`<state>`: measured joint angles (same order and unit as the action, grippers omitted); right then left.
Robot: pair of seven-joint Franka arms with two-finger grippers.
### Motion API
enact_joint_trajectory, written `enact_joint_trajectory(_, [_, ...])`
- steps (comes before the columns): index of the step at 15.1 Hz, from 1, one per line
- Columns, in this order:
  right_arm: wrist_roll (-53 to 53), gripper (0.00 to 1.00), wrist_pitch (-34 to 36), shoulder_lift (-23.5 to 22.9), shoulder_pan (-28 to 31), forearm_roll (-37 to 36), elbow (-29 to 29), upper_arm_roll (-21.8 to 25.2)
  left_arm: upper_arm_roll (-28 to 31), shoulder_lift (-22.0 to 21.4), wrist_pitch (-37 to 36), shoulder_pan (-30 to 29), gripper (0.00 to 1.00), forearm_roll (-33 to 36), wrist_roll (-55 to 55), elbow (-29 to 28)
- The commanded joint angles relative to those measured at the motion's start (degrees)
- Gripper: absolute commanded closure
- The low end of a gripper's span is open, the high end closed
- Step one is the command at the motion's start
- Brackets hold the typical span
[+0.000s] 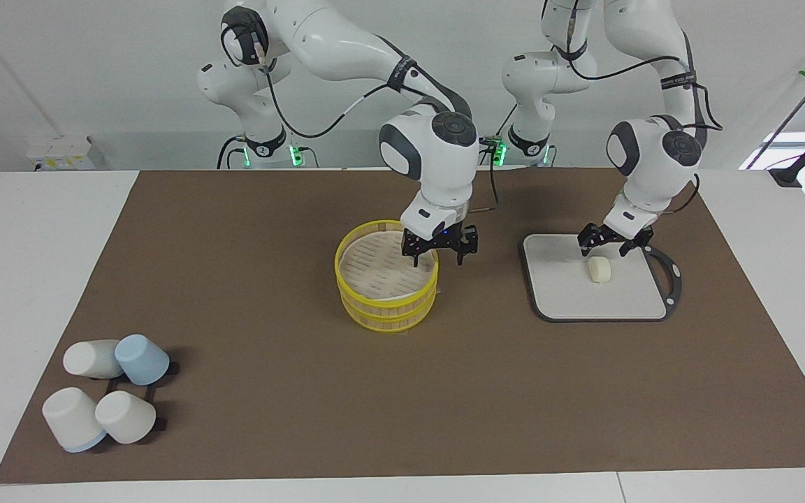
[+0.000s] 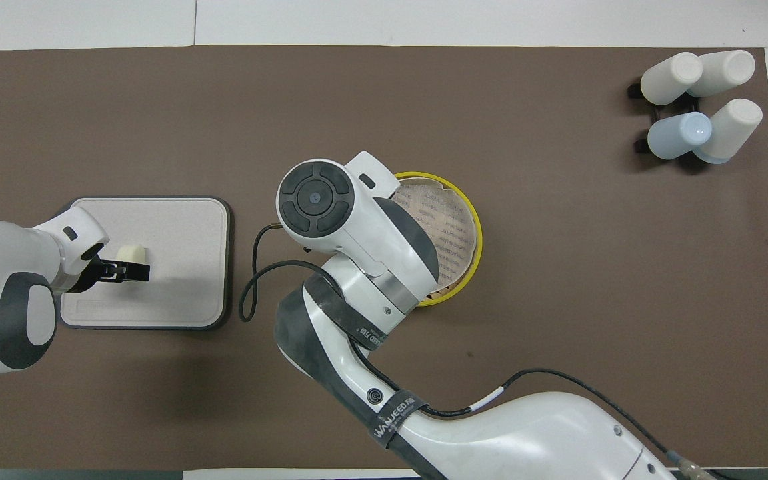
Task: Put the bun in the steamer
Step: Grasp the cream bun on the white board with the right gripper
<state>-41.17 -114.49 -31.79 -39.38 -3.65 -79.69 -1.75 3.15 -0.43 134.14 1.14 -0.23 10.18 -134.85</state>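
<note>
Right now the small cream-white rounded dough bun [image 1: 599,270] lies on the grey square board with the black handle [image 1: 570,297], roughly at the board's middle and toward the edge nearer to me. My left gripper [image 1: 615,241] hangs just over the bun, slightly nearer to my base than the bun itself, with its fingers spread wide and nothing between them. From overhead the same left gripper [image 2: 132,271] shows its dark fingers pointing at the bun [image 2: 132,254], just beside it, and I cannot tell whether they touch it.

Beside the board, toward my right arm's end of the table, stands the round bamboo steamer with bright yellow rims [image 1: 386,302], two tiers high, its floor covered by a pale paper liner and open to view. My right gripper [image 1: 439,246] sits over the steamer's rim on the side facing the board, fingers spread apart and empty; one finger points down inside the rim and the other outside it. Overhead, the right arm covers much of the steamer [image 2: 472,227].

Both things rest on a brown mat [image 1: 270,391]. Well apart from the board, at my right arm's end and farther from me, four tipped cups, three white and one pale blue [image 1: 141,359], are clustered on a small black rack.
</note>
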Motion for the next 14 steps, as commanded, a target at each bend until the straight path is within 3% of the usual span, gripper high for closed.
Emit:
enact_joint_trajectory(1, [-0.75, 0.00, -3.28, 2.96, -0.70, -1.10, -5.82, 0.00, 0.45, 1.13, 3.05, 0.62, 0.00, -0.74, 4.14, -0.06])
enact_joint_trajectory(2, [-0.75, 0.12, -3.45, 2.96, -0.70, -1.01, -6.00, -0.01, 0.45, 1.57, 3.58, 0.53, 0.00, -0.74, 5.19, -0.06])
enact_joint_trajectory(5, [-0.66, 0.62, -4.08, 3.40, -0.70, -1.01, -7.23, -0.09, 0.45, 2.63, 6.04, 0.62, 0.03, -0.74, 6.08, -0.06])
enact_joint_trajectory(6, [-0.58, 0.71, -3.90, 3.40, -0.70, -1.01, -7.14, -0.09, 0.45, 2.98, 6.30, 0.70, 0.04, -0.74, 6.08, 0.03])
enact_joint_trajectory(8, [-0.23, 1.00, -3.37, 3.49, -0.70, -1.01, -7.32, -0.09, 0.45, 3.16, 7.01, 0.71, 0.15, -0.82, 6.08, -0.06])
enact_joint_trajectory(12, [1.18, 1.00, -3.19, 4.01, -0.52, -1.01, -8.37, -0.09, 0.45, 3.25, 7.19, 0.53, 0.64, -0.83, 5.90, 0.03])
enact_joint_trajectory(13, [1.18, 1.00, -2.58, 4.02, -0.52, -1.01, -8.20, -0.09, 0.45, 3.25, 7.10, 0.44, 0.72, -0.91, 5.82, 0.03])
enact_joint_trajectory(14, [1.27, 1.00, -1.01, 4.02, -0.35, -1.01, -7.24, -0.09, 0.45, 3.25, 7.01, 0.44, 0.72, -1.00, 5.73, 0.20])
